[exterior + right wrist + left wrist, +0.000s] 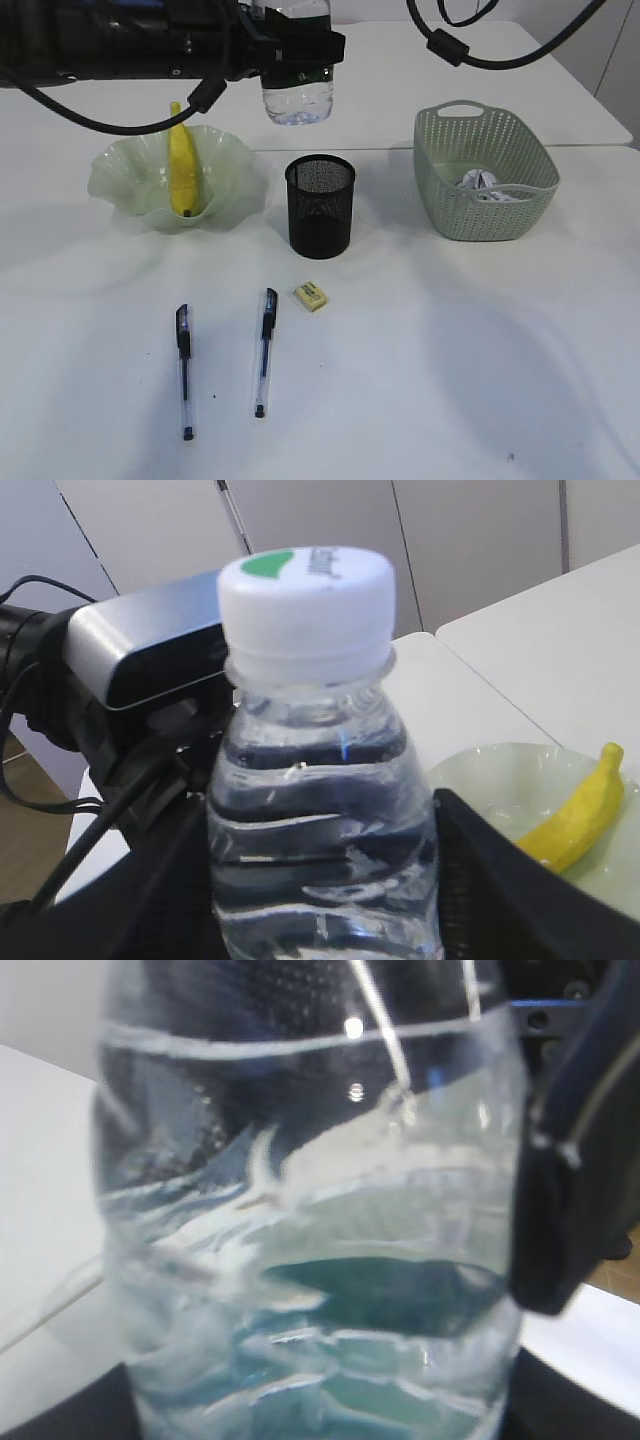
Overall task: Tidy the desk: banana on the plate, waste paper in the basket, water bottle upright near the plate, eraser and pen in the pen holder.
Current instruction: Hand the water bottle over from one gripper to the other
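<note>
Your left gripper point(298, 45) clamped the water bottle point(297, 90), upright in the air behind the pen holder point(320, 205), near the plate point(135, 180). Your right gripper point(320, 880) flanked the bottle; grip unclear.

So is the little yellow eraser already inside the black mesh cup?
No, the eraser lies on the white table in front of the cup, near two pens.

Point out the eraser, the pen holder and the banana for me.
eraser point(311, 296): exterior view, on its top face.
pen holder point(320, 215): exterior view, on the front of its mesh wall.
banana point(183, 170): exterior view, on the middle of its length, in the plate.
</note>
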